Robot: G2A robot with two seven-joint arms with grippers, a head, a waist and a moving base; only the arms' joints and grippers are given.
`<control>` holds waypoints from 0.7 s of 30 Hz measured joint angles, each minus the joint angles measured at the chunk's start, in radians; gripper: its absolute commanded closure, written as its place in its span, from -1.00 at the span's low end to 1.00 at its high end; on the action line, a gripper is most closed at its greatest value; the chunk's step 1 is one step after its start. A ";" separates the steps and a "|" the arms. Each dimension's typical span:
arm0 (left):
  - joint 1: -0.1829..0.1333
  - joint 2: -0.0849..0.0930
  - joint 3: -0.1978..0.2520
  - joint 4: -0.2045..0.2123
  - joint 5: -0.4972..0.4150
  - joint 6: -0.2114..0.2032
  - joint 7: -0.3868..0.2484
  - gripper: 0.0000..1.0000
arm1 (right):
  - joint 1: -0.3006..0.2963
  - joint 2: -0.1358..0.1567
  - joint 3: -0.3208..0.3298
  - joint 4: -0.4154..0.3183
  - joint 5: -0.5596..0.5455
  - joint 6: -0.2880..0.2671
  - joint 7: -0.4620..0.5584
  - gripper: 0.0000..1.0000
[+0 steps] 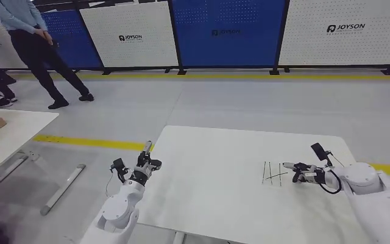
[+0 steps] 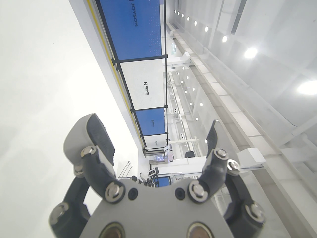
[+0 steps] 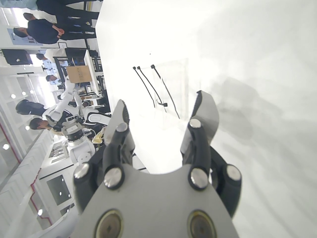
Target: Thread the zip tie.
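Note:
Several thin black zip ties (image 1: 272, 174) lie on the white table (image 1: 213, 183) toward its right side, some crossing one another. In the right wrist view the zip ties (image 3: 153, 90) rest on a faint clear sheet just beyond the fingertips. My right gripper (image 1: 289, 166) hovers low at the right of the ties, open and holding nothing (image 3: 161, 107). My left gripper (image 1: 146, 152) stands at the table's left edge, far from the ties, tilted upward, open and empty (image 2: 158, 134).
The clear sheet (image 3: 178, 75) under the zip ties is barely visible. The table's left edge (image 1: 152, 171) runs beside my left arm. Blue and white pegboard panels (image 1: 225, 30) stand beyond the floor behind the table.

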 measured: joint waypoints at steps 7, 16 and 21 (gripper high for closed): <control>0.000 0.000 0.000 0.000 0.000 0.000 0.000 -1.00 | 0.025 -0.007 -0.021 0.057 0.006 -0.022 0.006 0.14; 0.000 0.000 0.000 0.000 0.000 0.000 0.000 -1.00 | 0.043 -0.016 -0.042 0.097 0.014 -0.041 0.005 0.28; 0.000 0.000 0.000 0.000 0.000 0.000 0.000 -1.00 | 0.058 -0.022 -0.058 0.112 0.012 -0.041 0.004 0.48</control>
